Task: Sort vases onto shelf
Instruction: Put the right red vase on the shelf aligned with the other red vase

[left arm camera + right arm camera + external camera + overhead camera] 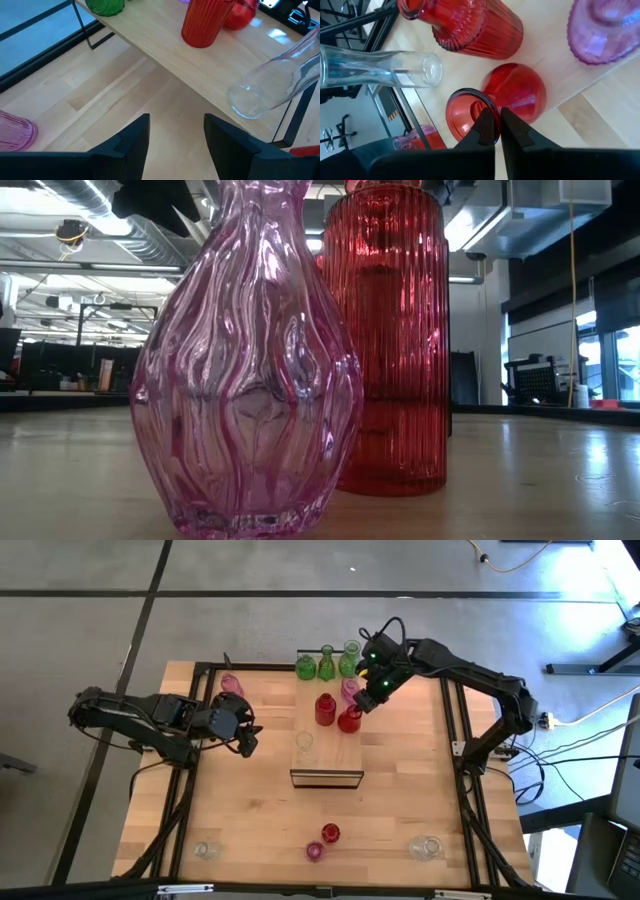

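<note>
The light-wood shelf (335, 755) lies mid-table. Standing on its top are three green vases (327, 662), a pink one (351, 690), a ribbed red one (325, 708), a round red vase (349, 721) and a clear one (304, 743). My right gripper (498, 125) is shut at the round red vase's mouth (470, 112). My left gripper (175, 132) hangs open over bare table left of the shelf, holding nothing. Another pink vase (231, 685) stands on the table far left of the shelf. My right gripper pinches the rim of the round red vase's flared mouth (491, 106), one finger over the opening and one outside it. The fingers slant down from the table's right. The vase stands upright at the shelf's right edge; whether its base is lifted I cannot tell.
Near the front edge stand a red vase (330, 833) and a pink vase (315, 851), which fill the low view. Clear vases sit at the front left (207, 850) and front right (425, 848). Dark frame rails (455, 740) border the table.
</note>
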